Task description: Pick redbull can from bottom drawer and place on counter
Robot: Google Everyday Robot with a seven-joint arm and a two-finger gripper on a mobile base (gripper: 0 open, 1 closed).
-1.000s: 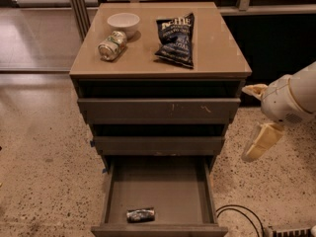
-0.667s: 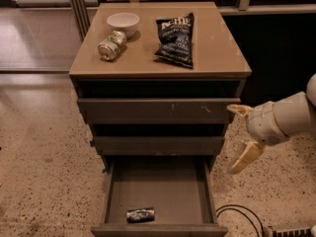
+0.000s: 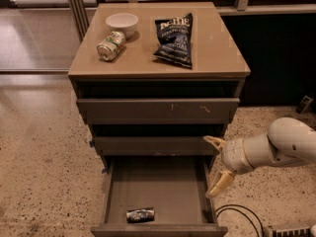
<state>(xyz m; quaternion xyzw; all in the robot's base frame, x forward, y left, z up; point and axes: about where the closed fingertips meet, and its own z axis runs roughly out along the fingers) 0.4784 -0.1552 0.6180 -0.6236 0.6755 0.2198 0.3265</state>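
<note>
Jaws spread wide, empty, gripper (image 3: 211, 166) beside bottom drawer (image 3: 158, 186), redbull can (image 3: 140, 215) lying inside

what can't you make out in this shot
Camera view:
Slim blue-and-silver can lying in the deep bottom drawer: label too small to read.
That drawer's front: cut off by the lower edge.
Upper drawers' insides: shadowed.
Open gripper right of the drawer: arm cut by the right edge.
</note>
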